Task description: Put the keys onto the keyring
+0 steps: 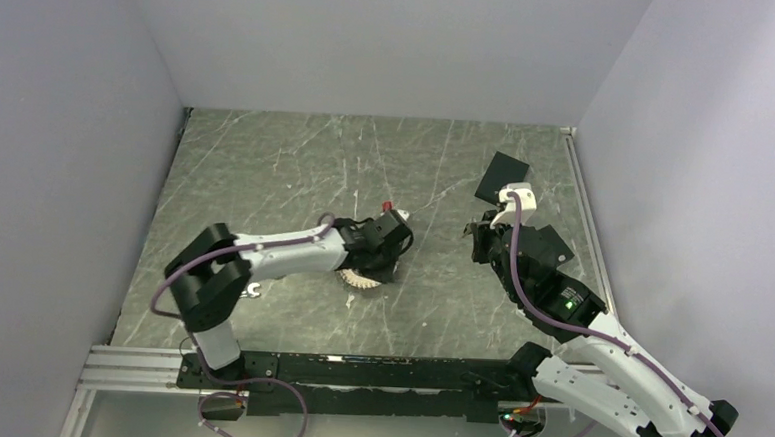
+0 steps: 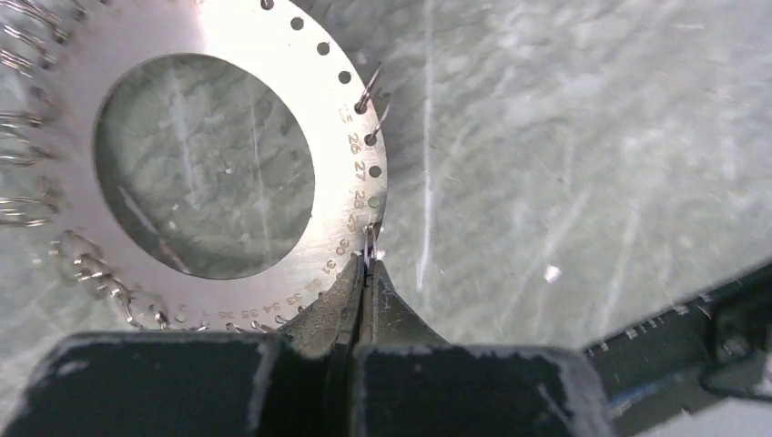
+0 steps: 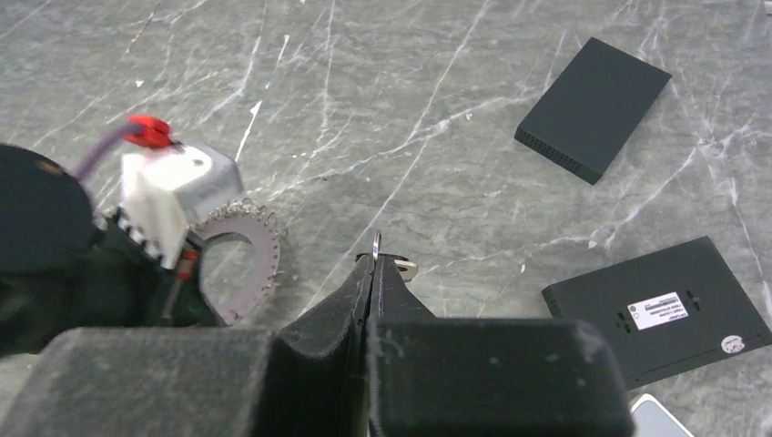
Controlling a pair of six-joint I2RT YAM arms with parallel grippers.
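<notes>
My left gripper [image 2: 367, 266] is pinched narrow on the rim of the keyring [image 2: 350, 164], which lies flat near the middle of the table [image 1: 266, 172]. My right gripper [image 3: 374, 266] is closed on a small key [image 3: 401, 267], held well to the right of the keyring. I hold that key only by my fingertips, so I judge it could twist or drop when pressed against the rim. The keyring is round with no long axis, face up.
</notes>
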